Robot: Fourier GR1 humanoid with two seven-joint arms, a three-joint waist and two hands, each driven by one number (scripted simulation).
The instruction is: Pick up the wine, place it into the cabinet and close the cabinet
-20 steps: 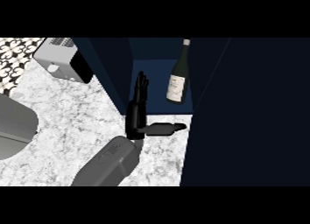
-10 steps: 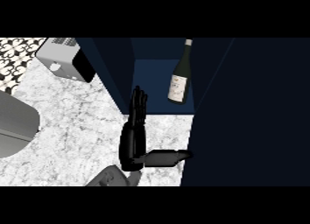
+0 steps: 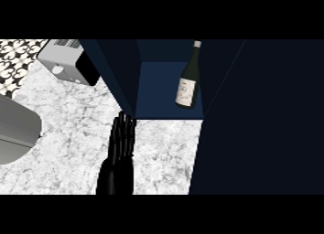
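Head view only, so you get one pass. Wine bottle [image 3: 187, 87] stands inside the cabinet [image 3: 166, 87], on its blue floor, over toward the right wall and near the front edge. You see its neck pointing to the top of the view and a pale label on the lower body. Nothing touches the bottle.

Cabinet is open. Its left door [image 3: 109, 68] swings out over the counter as a dark, narrow panel. A big dark panel [image 3: 272, 114] fills the right side of the view; you can't tell for sure whether it's the other door or the cabinet's side.

Left hand [image 3: 119, 153] comes up from the lower edge, left of centre, over the marble counter [image 3: 63, 132]. Fingers [image 3: 124, 125] are straight and pressed together, pointing up the view, holding nothing. Their tips sit right at the bottom corner of the left door; you can't tell whether they touch it. The hand is well apart from the bottle. Thumb isn't clearly visible.

Toaster [image 3: 67, 61], grey with a black side, sits at upper left on the counter, just beside the left door. Patterned tile [image 3: 9, 59] shows in the top left corner. A grey rounded shape [image 3: 9, 128] cuts in at the left edge; you can't tell what it is.
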